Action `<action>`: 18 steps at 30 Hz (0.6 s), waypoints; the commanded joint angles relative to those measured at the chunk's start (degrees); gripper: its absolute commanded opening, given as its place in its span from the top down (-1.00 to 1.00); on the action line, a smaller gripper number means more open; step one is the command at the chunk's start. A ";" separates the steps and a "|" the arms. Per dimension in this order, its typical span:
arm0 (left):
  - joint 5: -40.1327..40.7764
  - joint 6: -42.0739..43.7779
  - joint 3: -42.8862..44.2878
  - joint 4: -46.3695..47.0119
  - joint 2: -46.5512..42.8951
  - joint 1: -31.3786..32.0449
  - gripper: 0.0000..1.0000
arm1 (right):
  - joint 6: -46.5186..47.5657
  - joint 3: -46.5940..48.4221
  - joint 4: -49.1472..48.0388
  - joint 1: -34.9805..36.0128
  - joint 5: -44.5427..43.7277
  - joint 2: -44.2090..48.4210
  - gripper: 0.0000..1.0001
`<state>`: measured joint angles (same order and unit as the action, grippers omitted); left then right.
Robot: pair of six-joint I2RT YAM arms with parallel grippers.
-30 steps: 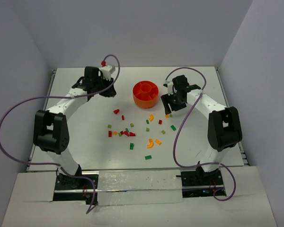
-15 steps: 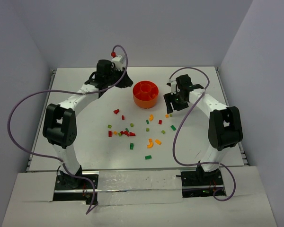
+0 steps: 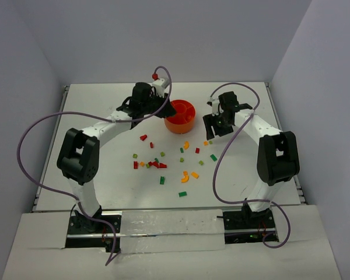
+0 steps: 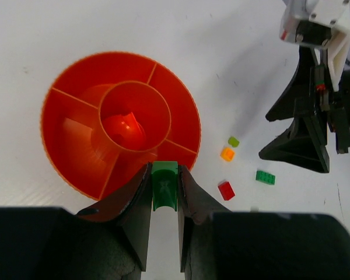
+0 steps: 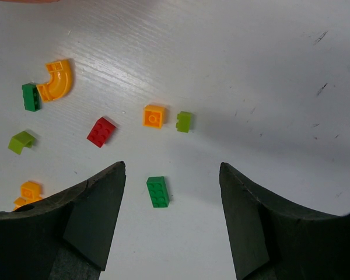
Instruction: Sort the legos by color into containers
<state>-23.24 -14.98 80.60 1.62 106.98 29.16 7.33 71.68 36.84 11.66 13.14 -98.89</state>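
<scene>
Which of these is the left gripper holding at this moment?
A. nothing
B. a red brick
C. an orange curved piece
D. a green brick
D: the left wrist view shows a green brick pinched between the fingers of the left gripper, just at the near edge of the bowl.

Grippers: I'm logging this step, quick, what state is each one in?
Left gripper: closed on a green lego.
Right gripper: open, holding nothing.
</scene>
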 commanded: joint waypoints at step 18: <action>3.67 1.45 -0.38 4.26 2.25 2.65 0.60 | -0.15 1.62 -0.89 -0.85 0.75 -0.42 -0.45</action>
<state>-21.02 -14.41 78.78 3.26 108.62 31.35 7.31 71.68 36.84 11.35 13.19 -98.91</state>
